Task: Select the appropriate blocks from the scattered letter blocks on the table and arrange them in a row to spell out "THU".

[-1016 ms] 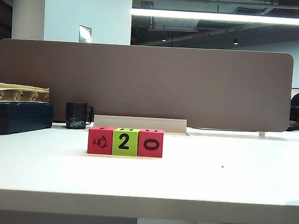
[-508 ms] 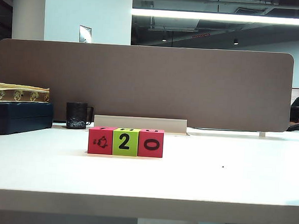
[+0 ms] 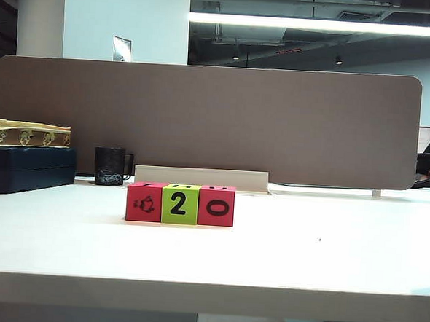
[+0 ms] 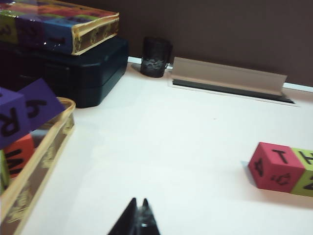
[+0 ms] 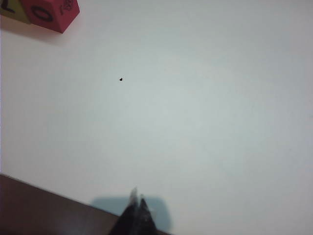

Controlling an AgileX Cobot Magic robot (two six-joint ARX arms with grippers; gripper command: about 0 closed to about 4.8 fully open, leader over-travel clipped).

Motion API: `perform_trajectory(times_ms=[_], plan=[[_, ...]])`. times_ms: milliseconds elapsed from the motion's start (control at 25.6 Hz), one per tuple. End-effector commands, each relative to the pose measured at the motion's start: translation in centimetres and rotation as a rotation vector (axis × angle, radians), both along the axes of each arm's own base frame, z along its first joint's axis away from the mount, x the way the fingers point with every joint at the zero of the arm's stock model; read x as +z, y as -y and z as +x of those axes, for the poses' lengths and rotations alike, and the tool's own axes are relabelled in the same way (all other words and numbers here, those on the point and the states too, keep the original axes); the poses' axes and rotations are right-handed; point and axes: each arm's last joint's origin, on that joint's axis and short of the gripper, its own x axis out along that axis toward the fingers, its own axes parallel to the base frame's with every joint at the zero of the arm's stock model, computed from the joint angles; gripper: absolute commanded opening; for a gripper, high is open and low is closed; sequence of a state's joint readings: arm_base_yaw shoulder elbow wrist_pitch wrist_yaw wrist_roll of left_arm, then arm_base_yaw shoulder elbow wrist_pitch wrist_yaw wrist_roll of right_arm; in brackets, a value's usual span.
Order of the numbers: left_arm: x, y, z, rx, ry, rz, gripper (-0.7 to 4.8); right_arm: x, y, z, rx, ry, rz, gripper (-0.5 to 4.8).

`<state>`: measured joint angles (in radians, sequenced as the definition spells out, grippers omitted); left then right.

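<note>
Red-green-red letter blocks front "2", "0", tops "T", "H", left gripper, right gripper pressed together

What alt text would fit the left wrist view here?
The shut left gripper hovers empty over the white table, apart from a pinkish-red block topped T and a lime-green block touching it. A black mug stands behind.

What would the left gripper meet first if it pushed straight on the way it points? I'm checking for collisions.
Probably nothing soon: the shut left gripper faces bare white table top; far ahead stand a dark mug and a pale raised flap. Depth is unclear.
</note>
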<state>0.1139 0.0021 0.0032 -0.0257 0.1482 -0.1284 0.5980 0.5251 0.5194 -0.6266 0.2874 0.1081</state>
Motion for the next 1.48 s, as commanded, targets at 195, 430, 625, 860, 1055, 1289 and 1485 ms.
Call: perform_trajectory(times_ms=[195, 430, 625, 860, 1055, 1289, 1485], plan=[[-0.2, 1.2, 0.0, -0.053, -0.023, 0.028, -0.05, 0.2, 0.0, 0.0, -0.003, 0.011, 0.01, -0.01], [-0.9, 1.0, 0.0, -0.029, -0.1, 0.049, -0.05, 0.2, 0.0, 0.0, -0.002, 0.011, 0.011, -0.01], [-1.5, 1.0, -0.1, -0.035, -0.159, 0.123, -0.05, 0.2, 0.0, 0.0, -0.003, 0.012, 0.011, -0.01], [-1.5, 0.9, -0.1, -0.02, -0.16, 0.162, -0.05, 0.2, 0.0, 0.0, -0.003, 0.012, 0.011, -0.01], [-1.5, 0.9, -0.1, -0.002, -0.154, 0.154, -0.05, 0.2, 0.0, 0.0, -0.003, 0.011, 0.01, -0.01], [-1.4, 0.9, -0.1, -0.005, -0.153, 0.154, -0.05, 0.2, 0.0, 0.0, -0.002, 0.011, 0.011, -0.01], [-1.4, 0.9, -0.1, -0.005, -0.153, 0.154, -0.05, 0.2, 0.0, 0.0, -0.003, 0.011, 0.01, -0.01]])
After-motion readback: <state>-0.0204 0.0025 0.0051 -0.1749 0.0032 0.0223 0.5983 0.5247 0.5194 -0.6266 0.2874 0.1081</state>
